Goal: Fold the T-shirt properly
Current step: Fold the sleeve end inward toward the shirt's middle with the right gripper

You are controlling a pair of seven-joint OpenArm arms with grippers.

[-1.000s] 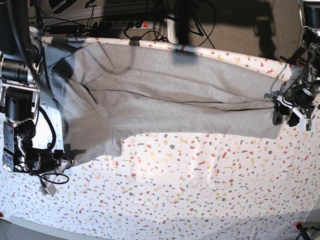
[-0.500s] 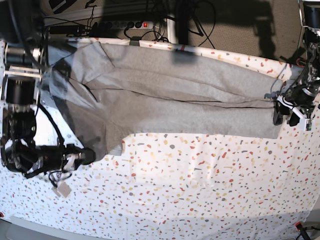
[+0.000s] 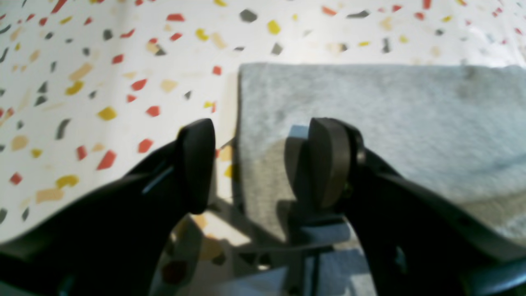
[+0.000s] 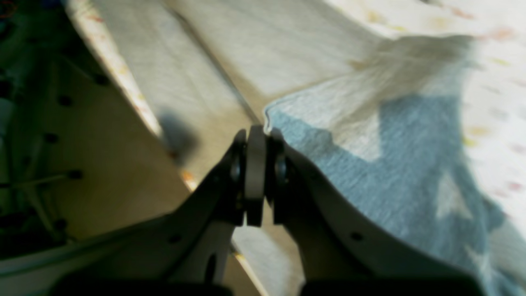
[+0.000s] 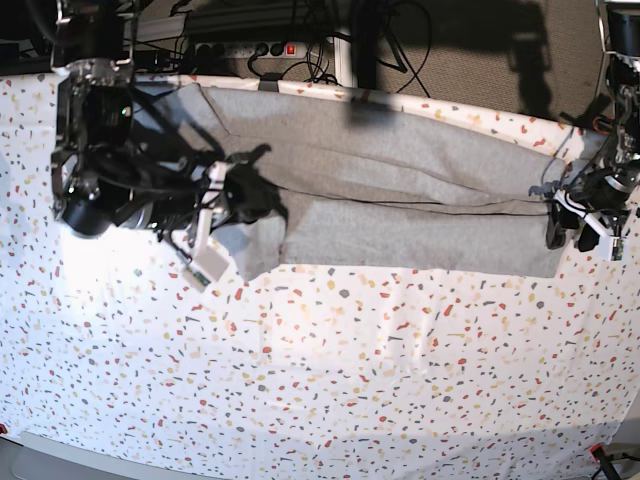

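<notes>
Speckled tabletop (image 5: 330, 380) bears the T-shirt (image 5: 400, 200) along its far edge, folded lengthwise. Right gripper (image 5: 240, 200) pinches the left end; left gripper (image 5: 585, 225) gapes empty. Crosswise folds remain.

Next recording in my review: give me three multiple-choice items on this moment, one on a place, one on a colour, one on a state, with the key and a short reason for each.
1. Where does the left gripper stand?
A. at a corner of the T-shirt
B. off the table
C. over the power strip

2. What colour is the T-shirt?
A. navy
B. grey
C. red

3. How is the right gripper?
A. wide open
B. shut on T-shirt fabric
C. out of view

Key: 1 A, the left wrist view shows its fingers either side of the cloth's edge near a corner; 2 B, heather grey in every view; 3 B, its fingers are pressed together on a lifted fold.
</notes>
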